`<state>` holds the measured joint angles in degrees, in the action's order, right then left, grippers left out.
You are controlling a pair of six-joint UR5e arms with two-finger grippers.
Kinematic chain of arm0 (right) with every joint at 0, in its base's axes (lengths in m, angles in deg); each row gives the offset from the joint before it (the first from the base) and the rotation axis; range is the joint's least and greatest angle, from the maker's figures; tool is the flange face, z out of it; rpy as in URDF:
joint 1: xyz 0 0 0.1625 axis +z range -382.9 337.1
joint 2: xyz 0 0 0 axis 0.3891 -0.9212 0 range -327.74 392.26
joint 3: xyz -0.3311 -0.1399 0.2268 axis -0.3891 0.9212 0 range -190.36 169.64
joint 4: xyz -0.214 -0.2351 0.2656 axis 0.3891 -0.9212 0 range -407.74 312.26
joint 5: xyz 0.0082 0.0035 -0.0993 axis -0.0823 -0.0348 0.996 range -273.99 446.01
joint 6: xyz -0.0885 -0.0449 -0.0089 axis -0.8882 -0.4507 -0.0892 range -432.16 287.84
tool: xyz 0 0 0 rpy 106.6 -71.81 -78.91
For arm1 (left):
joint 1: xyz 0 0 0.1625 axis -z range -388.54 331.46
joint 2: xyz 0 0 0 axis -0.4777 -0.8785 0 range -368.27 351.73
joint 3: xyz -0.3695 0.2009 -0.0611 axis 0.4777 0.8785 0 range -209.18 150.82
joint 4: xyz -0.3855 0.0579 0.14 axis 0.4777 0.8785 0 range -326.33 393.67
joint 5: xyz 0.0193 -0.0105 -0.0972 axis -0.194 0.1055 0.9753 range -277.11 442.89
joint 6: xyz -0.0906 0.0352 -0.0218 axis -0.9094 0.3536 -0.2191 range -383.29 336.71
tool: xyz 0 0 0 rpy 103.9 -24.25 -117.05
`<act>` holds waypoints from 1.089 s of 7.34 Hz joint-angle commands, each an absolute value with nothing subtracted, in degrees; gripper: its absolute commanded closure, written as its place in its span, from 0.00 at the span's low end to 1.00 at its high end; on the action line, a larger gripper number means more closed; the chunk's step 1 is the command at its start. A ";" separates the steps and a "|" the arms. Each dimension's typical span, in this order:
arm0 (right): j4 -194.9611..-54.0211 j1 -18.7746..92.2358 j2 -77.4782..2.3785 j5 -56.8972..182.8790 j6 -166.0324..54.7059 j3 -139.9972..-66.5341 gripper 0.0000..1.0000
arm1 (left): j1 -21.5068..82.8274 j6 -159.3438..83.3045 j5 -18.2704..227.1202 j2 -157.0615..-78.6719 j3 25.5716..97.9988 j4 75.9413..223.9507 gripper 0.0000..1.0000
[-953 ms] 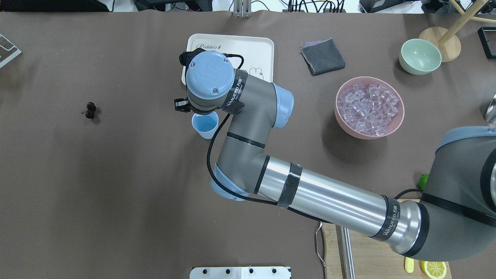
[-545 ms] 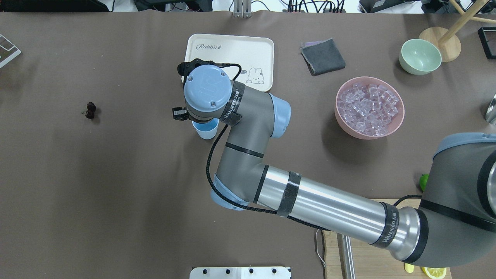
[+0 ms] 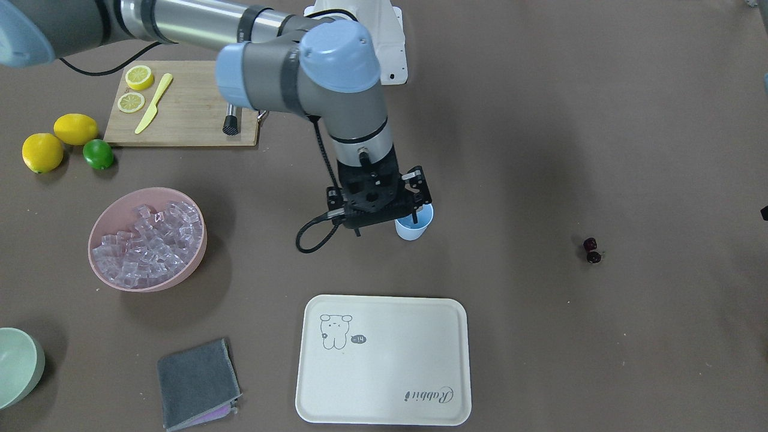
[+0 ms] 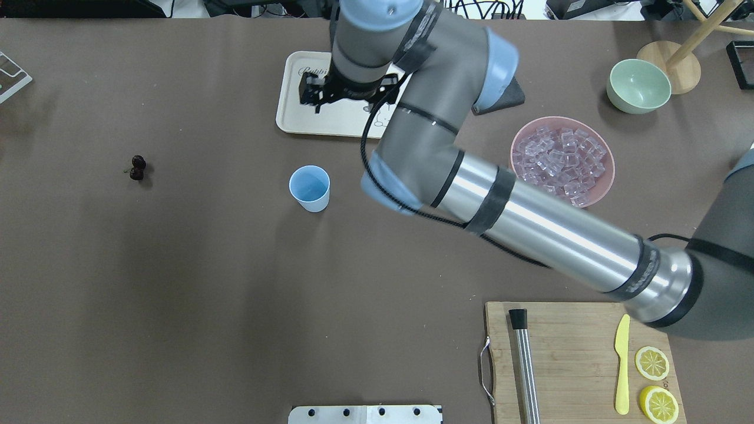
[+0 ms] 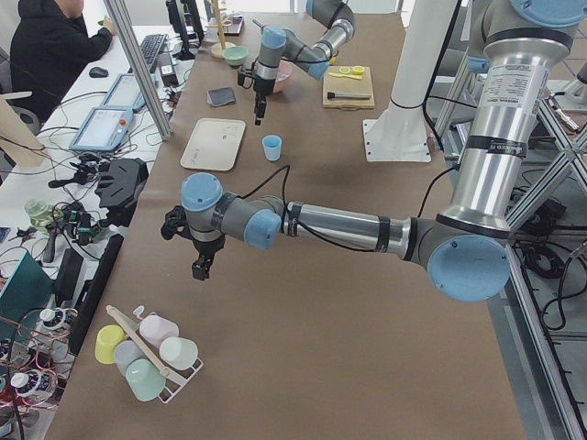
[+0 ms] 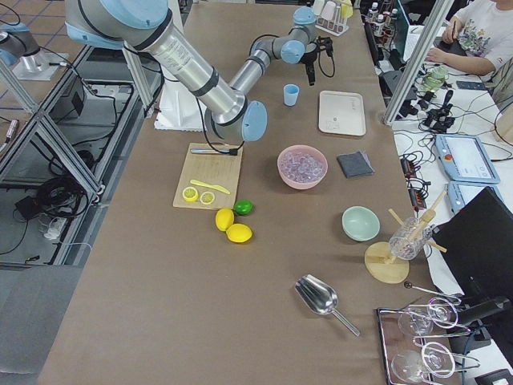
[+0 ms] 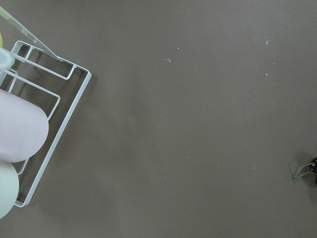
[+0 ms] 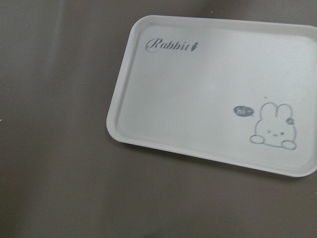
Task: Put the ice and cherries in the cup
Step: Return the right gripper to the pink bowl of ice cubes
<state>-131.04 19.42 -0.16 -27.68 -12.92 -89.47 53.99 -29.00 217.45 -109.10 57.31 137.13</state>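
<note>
Ice cubes (image 4: 559, 159), small, clear and glassy, fill the wide pink bowl (image 4: 513, 176). The paired dark red cherries (image 4: 137, 168) lie on the brown table (image 4: 177, 294), well apart from the upright light-blue plastic cup (image 4: 309, 187). The right gripper (image 4: 318, 94) hangs over the cream rectangular tray (image 4: 294, 121), and the left gripper (image 5: 200, 266) hovers above bare table. Whether either gripper's fingers are spread or closed cannot be told.

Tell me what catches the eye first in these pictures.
In the overhead view, the robot's long silver-and-grey right arm stretches across the brown table from the right. Beside it sits a wide pink bowl heaped with small clear ice cubes. A small light-blue plastic cup stands upright mid-table, with a pair of tiny dark red cherries lying alone far to its left.
</note>
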 commanded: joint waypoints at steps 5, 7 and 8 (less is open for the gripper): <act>-143.97 28.55 -27.86 -17.78 -44.48 -106.86 0.01 | 53.55 -29.18 217.45 -108.73 57.04 139.22 0.02; -145.39 24.84 -28.91 -10.88 -43.95 -107.12 0.01 | 53.20 -29.09 217.45 -109.08 56.51 139.22 0.02; -144.96 24.65 -30.13 -10.76 -44.30 -107.13 0.01 | 53.20 -29.09 217.45 -109.17 56.16 139.22 0.02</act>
<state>-145.05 25.72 -28.77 -12.94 -44.00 -106.98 53.25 -29.12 217.45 -109.01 56.57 139.22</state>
